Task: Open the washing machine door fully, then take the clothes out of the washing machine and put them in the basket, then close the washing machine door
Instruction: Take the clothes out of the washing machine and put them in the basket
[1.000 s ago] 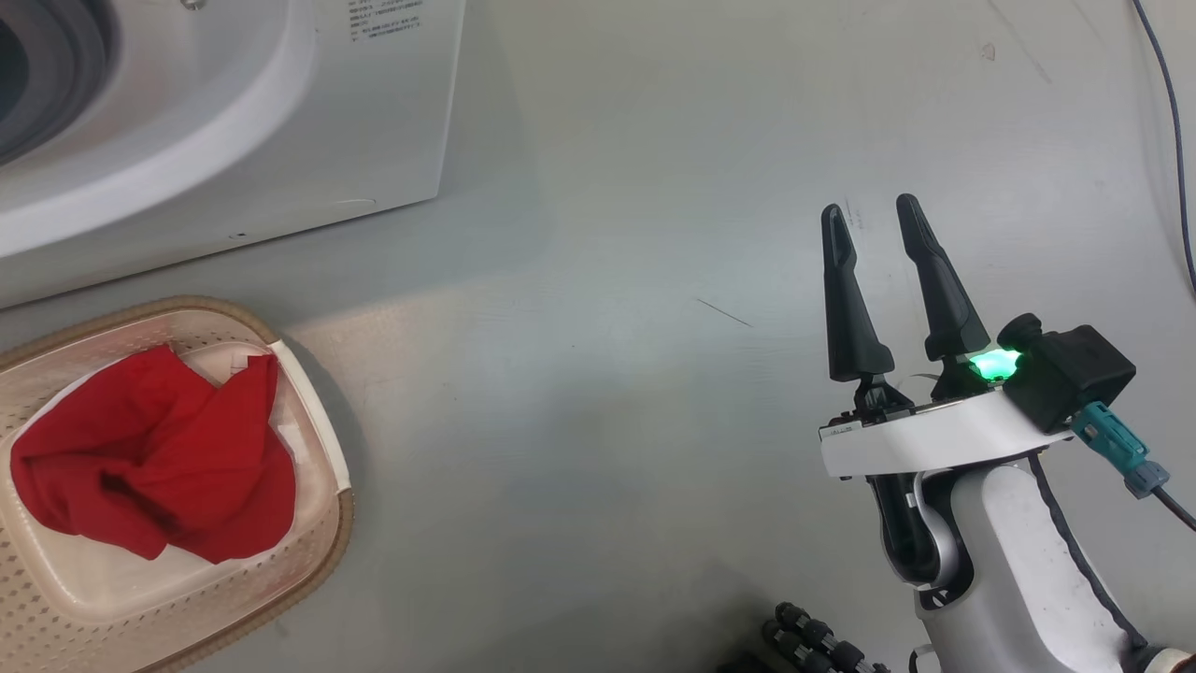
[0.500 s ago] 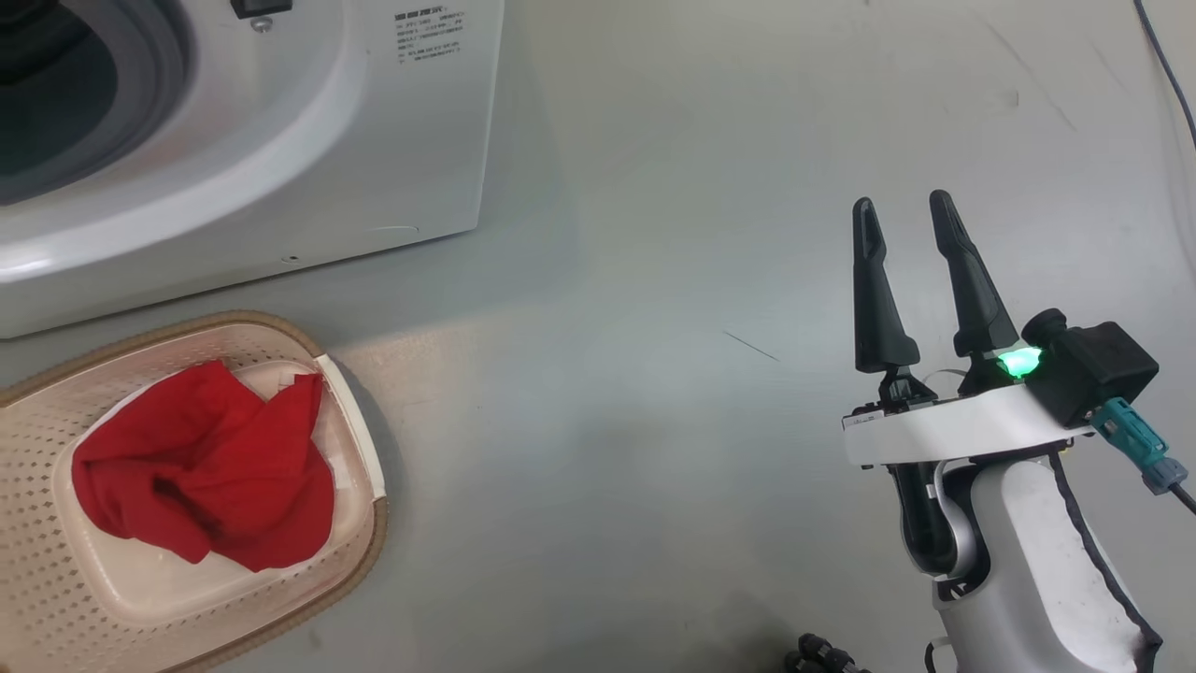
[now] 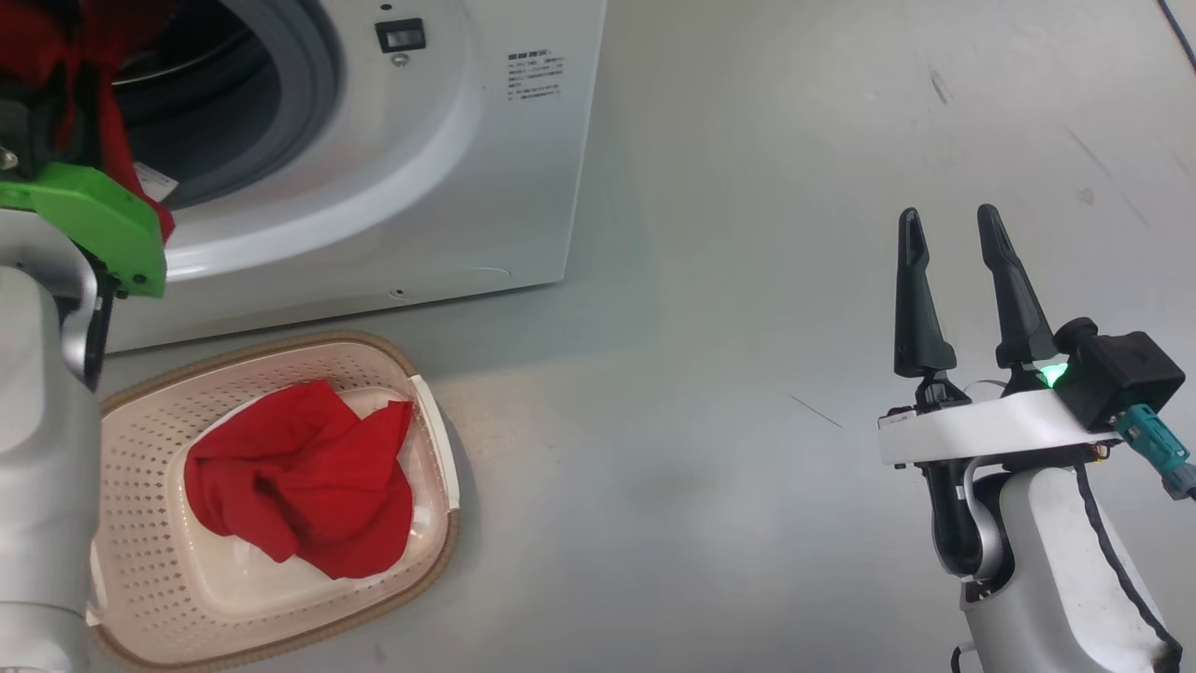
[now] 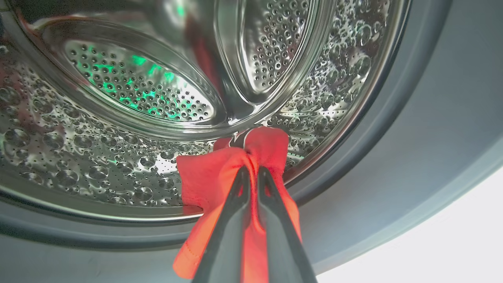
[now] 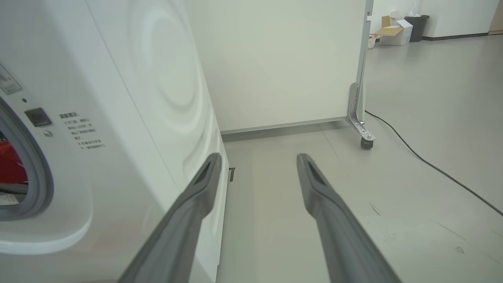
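Here our left jaws are clenched on a red cloth point(image 4: 204, 177). The two dark fingers point(image 4: 232, 228) are pressed almost together, and a fold of the cloth bunches just past their tips. The cloth hangs at the mouth of the steel drum point(image 4: 98, 137) of the washing machine point(image 3: 448, 187). It crosses the grey rubber seal point(image 4: 373, 137), and its lower end trails down beside the fingers. In the head view we see it at the top left, in front of the machine's round opening and above the green part point(image 3: 93, 220) of our left arm.

On the floor point(image 3: 701, 374) just in front of the machine stands the cream basket point(image 3: 140, 486). A second red garment point(image 3: 299, 486) lies crumpled on its bottom.

Our right jaws are released and hold nothing. Their fingers point(image 3: 920, 308) stand apart and point up the head view over the floor, well away from the basket and off to the machine's right. A green light point(image 3: 1051, 374) glows at their base. Looking along those fingers in the right wrist view, we see the machine's white side wall close on the left. Beyond it are a white panel point(image 5: 283, 59) on a small wheel point(image 5: 366, 143) and a dark cable point(image 5: 432, 165) running across the floor.
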